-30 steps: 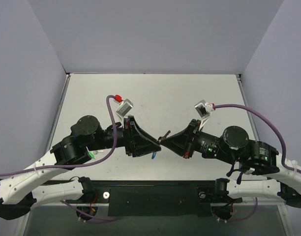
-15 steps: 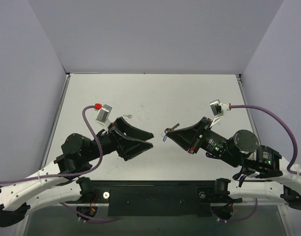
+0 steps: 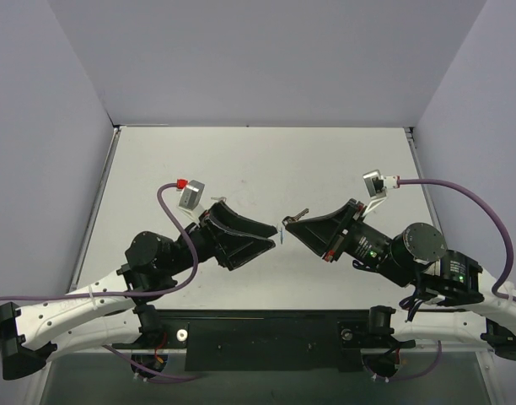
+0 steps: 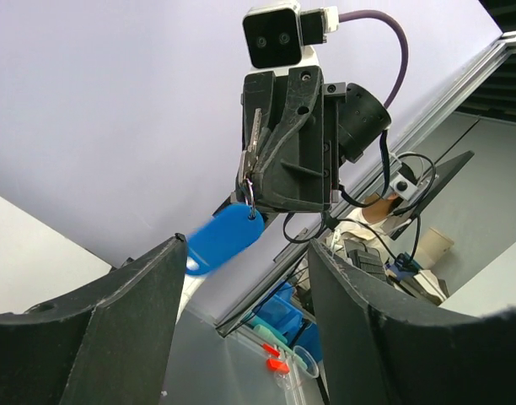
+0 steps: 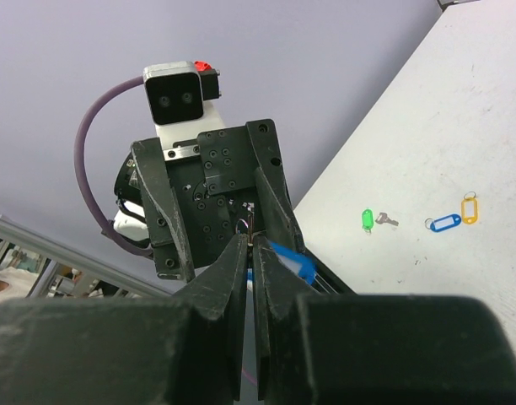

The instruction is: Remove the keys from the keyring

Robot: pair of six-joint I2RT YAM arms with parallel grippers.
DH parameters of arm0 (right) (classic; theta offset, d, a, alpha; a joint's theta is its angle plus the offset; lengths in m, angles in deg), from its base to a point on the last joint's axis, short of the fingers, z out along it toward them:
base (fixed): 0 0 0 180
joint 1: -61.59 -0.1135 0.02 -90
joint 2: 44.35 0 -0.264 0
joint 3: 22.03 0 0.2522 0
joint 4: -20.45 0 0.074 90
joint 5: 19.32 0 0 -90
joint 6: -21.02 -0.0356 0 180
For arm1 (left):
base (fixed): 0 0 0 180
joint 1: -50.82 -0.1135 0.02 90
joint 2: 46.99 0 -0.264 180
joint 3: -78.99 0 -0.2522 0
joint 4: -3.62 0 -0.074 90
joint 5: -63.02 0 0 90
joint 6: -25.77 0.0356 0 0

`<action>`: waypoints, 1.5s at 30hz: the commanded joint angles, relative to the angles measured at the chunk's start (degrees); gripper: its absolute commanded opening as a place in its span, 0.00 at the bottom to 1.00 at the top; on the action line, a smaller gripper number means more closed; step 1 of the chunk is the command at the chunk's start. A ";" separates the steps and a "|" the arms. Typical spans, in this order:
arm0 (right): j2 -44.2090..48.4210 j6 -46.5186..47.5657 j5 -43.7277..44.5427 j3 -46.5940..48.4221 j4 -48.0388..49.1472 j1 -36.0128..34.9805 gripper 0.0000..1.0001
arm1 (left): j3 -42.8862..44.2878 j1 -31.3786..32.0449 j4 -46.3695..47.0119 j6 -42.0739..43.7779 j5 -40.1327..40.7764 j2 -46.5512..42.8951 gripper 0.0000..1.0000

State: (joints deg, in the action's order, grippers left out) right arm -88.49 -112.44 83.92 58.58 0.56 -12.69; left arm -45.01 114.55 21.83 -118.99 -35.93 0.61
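Observation:
My right gripper (image 3: 285, 224) is shut on a silver key (image 4: 254, 139) held above the table. A small keyring (image 4: 250, 199) hangs at its tips, and a blue tag (image 4: 224, 239) dangles from the ring. This tag shows as a blue sliver (image 3: 280, 237) in the top view and pokes out beside the shut fingers (image 5: 241, 270) of that gripper (image 5: 255, 241) in the right wrist view. My left gripper (image 3: 269, 235) faces it tip to tip, open. Its jaws (image 4: 249, 245) stand wide just below the tag, touching nothing.
Loose on the white table (image 5: 460, 126) lie a green tag (image 5: 367, 219) beside a bare key (image 5: 386, 221), then a blue tag (image 5: 444, 224) and a yellow tag (image 5: 470, 208). Both arms meet over the table's near middle (image 3: 241, 160).
The left gripper let go and opened, pulled back left, then returned towards the right gripper. The right gripper, still shut on the key, shifted up and right, then held still.

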 commanded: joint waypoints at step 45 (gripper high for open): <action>-2.62 3.21 -9.72 4.69 -0.81 0.19 0.00 | 22.44 1.93 -29.58 15.91 -17.50 6.54 0.00</action>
State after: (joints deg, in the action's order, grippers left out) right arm -88.73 -110.69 75.81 61.47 -0.92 -12.71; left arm -27.81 115.64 1.85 -107.67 -45.11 5.83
